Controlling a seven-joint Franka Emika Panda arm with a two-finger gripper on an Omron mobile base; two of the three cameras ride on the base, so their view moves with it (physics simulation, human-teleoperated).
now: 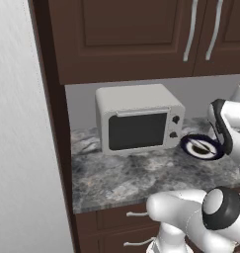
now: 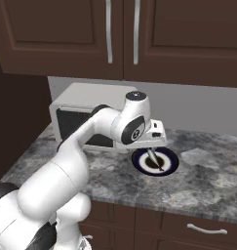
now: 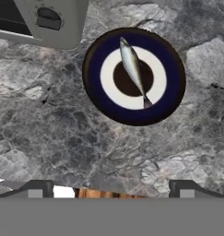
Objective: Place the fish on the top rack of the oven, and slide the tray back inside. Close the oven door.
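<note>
My gripper (image 3: 110, 188) is spread wide and empty, its two dark fingertips (image 3: 37, 188) touching nothing. My white arm (image 2: 90, 134) reaches forward over the grey marbled counter (image 2: 207, 183), with the hand (image 2: 139, 122) bent to look down on the plate (image 3: 92, 76). The fish (image 3: 133, 70) lies slim and silver across the middle of that round, dark blue and white plate, which sits on the counter just beside the small white oven box (image 1: 136, 118), ahead of my fingertips and well apart from them.
</note>
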